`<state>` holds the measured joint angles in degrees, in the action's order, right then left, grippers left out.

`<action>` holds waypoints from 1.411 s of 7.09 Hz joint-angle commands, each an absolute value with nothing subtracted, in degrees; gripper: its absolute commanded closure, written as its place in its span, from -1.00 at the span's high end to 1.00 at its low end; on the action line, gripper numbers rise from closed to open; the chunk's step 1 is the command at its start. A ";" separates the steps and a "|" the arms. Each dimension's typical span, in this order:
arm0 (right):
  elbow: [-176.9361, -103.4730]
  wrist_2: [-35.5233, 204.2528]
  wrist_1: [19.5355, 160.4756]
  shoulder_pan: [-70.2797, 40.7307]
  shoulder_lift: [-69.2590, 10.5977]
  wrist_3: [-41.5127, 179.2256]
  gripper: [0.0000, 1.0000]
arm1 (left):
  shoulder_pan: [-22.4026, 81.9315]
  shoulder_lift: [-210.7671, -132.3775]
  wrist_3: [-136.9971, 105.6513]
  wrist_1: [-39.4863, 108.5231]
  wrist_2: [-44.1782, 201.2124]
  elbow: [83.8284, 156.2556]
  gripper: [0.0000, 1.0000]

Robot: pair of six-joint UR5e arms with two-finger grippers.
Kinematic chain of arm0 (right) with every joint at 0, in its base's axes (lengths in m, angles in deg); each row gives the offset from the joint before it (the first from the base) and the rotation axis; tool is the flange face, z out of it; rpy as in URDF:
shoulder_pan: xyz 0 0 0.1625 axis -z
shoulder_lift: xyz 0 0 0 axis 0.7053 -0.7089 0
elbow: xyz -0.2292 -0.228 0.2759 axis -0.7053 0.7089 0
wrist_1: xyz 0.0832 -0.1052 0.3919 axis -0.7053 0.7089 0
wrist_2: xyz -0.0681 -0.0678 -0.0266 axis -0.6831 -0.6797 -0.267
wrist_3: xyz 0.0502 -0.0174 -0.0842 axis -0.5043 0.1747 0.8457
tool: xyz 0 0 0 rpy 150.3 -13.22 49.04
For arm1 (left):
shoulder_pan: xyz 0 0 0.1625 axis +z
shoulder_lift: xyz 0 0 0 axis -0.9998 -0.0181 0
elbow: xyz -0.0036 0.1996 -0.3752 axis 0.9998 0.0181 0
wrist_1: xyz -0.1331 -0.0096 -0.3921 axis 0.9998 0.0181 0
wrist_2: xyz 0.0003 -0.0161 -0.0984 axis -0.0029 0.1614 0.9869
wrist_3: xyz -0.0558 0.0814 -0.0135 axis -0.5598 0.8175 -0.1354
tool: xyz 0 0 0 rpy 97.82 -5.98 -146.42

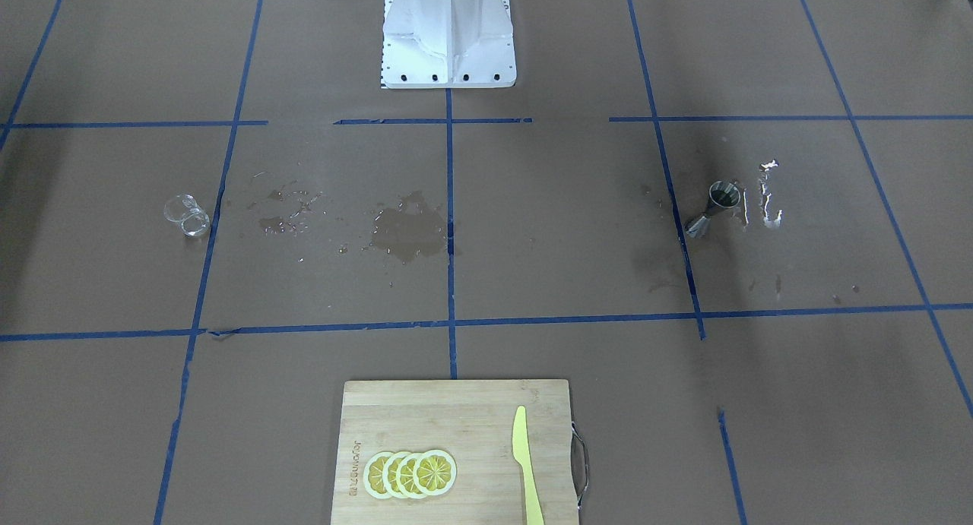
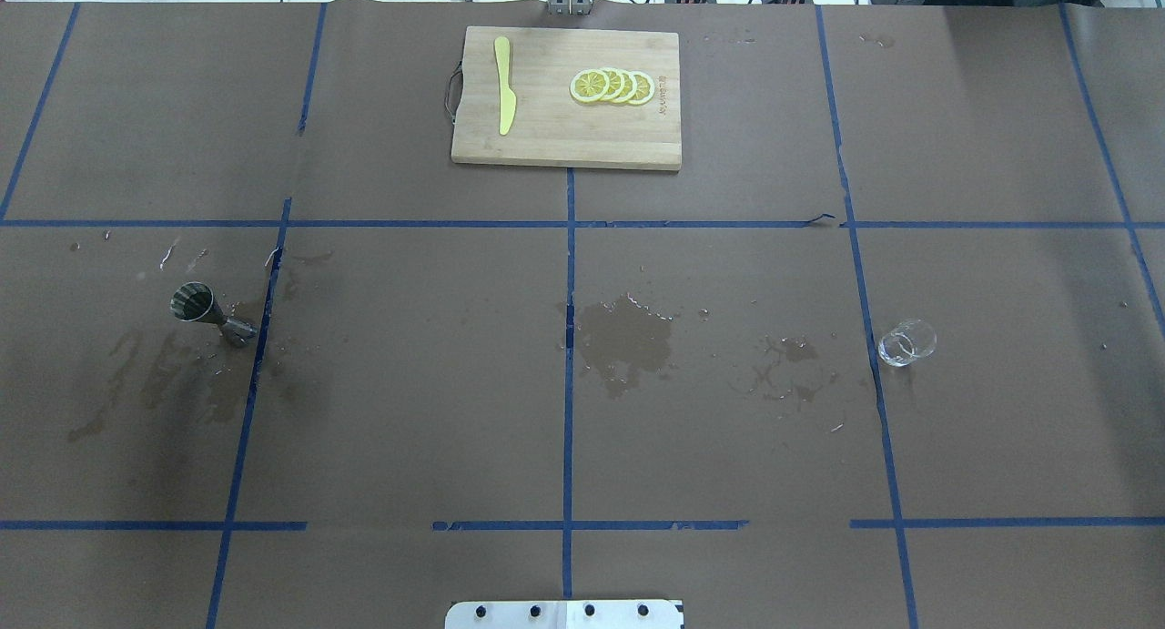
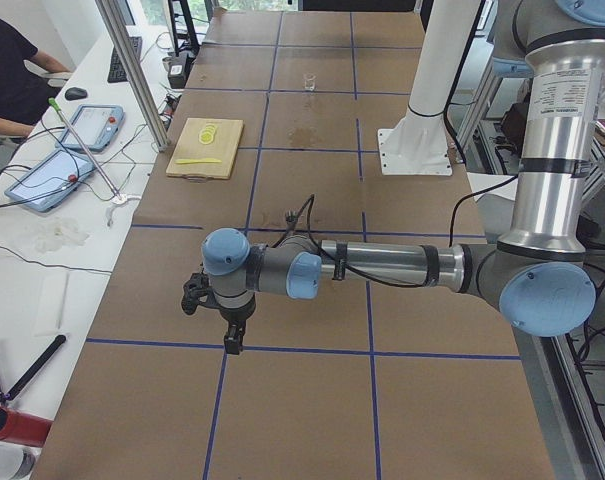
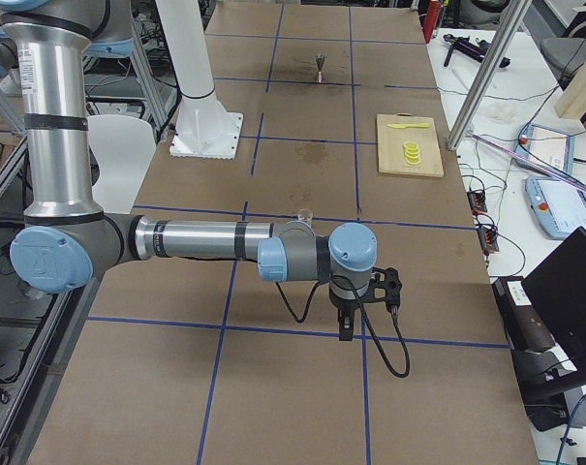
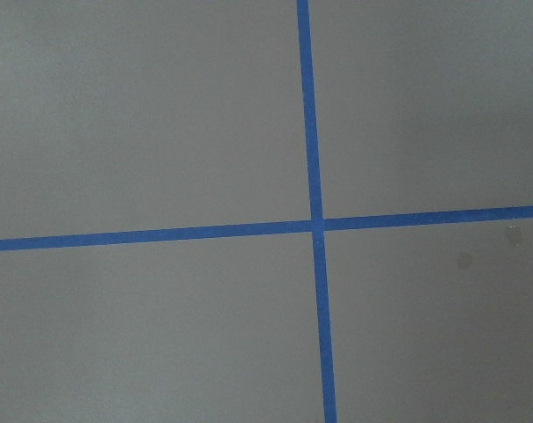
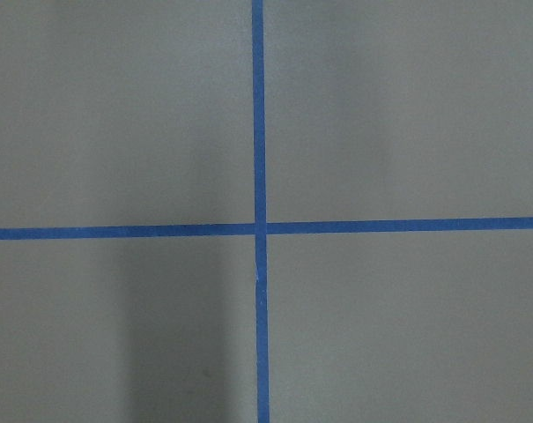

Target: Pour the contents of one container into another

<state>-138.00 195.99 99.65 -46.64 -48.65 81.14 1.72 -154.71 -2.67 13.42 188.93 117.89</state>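
Brown worktop (image 2: 410, 410): paper-covered and marked into squares with blue tape (image 2: 568, 410). I see a damp patch (image 2: 623, 338) near the middle and smaller wet marks to either side.

Jigger (image 2: 207, 310): steel, standing upright on the robot's left side of the worktop, just beside a tape line, with wet stains around it.

Glass (image 2: 906, 342): small and clear, upright on the robot's right side, just beside a tape line and well apart from the jigger.

Left gripper (image 3: 232, 340): visible to me only in the left side view, pointing down over the worktop's end. I cannot tell how far its jaws are parted, but it holds nothing. Its wrist camera shows only bare paper and crossing tape lines. The jigger is well apart from it, further in along the worktop.

Right gripper (image 4: 346, 325): visible only in the right side view, pointing down over the opposite end. I cannot tell its opening, but it holds nothing. The glass (image 4: 304, 218) shows beyond the arm's wrist, apart from the gripper.

Cutting board (image 2: 546, 142): wooden, at the far edge from the robot, carrying a yellow knife (image 2: 503, 83) and overlapping lemon slices (image 2: 612, 86).
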 commanded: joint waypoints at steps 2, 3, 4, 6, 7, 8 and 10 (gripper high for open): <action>-138.09 195.99 99.57 -46.64 -48.64 81.14 1.00 | 1.68 -154.70 -2.61 13.42 189.00 117.93 1.00; -138.09 195.99 99.57 -46.64 -48.64 81.14 1.00 | 1.68 -154.70 -2.53 13.42 189.00 117.93 1.00; -138.09 195.99 99.57 -46.64 -48.64 81.14 1.00 | 1.68 -154.70 -2.61 13.42 189.00 117.93 1.00; -138.00 195.99 99.66 -46.55 -48.64 81.14 1.00 | 1.68 -154.70 -2.61 13.42 189.00 117.93 1.00; -138.00 195.99 99.57 -46.64 -48.64 81.14 1.00 | 1.68 -154.70 -2.61 13.42 189.00 118.02 1.00; -138.00 195.99 99.57 -46.64 -48.64 81.14 1.00 | 1.68 -154.70 -2.61 13.42 189.52 118.02 1.00; -138.00 195.99 99.57 -46.64 -48.64 81.14 1.00 | 1.77 -154.70 -2.52 13.42 189.79 118.02 1.00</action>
